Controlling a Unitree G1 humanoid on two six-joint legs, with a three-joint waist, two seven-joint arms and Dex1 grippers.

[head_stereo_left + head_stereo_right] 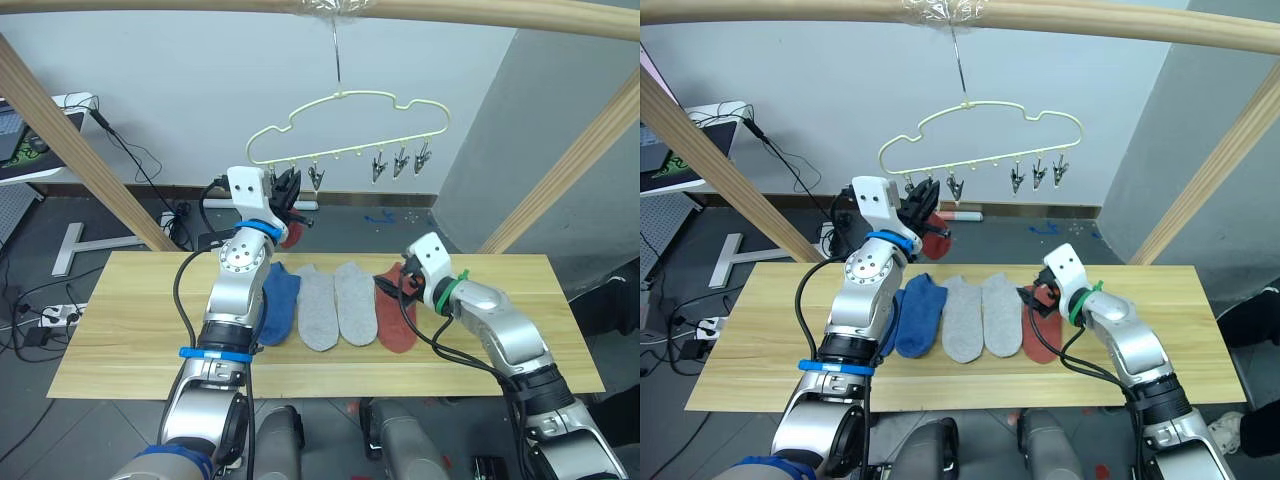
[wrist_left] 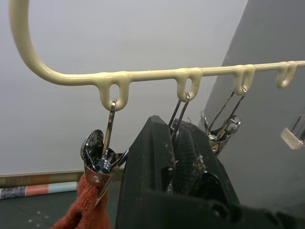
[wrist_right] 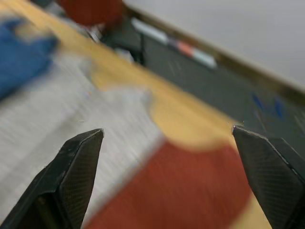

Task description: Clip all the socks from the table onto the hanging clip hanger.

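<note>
The pale yellow clip hanger [image 1: 340, 94] hangs from the top pole. A rust red sock [image 1: 292, 236] dangles from its leftmost clip [image 2: 97, 162]. My left gripper [image 1: 287, 190] is raised to the hanger, shut on the clip [image 2: 177, 119] beside that one. On the table [image 1: 130, 330] lie a blue sock [image 1: 281, 300], two light grey socks [image 1: 318, 308] and a second rust red sock [image 1: 398, 322] in a row. More blue fabric shows behind my left arm. My right gripper [image 1: 405, 286] hovers open just over the red sock [image 3: 181, 191].
Slanted wooden frame poles [image 1: 80, 150] stand at both sides of the table, with a round pole [image 1: 480, 12] across the top. Three free clips [image 1: 400, 162] hang at the hanger's right end. Cables and a power strip [image 1: 50, 315] lie on the floor to the left.
</note>
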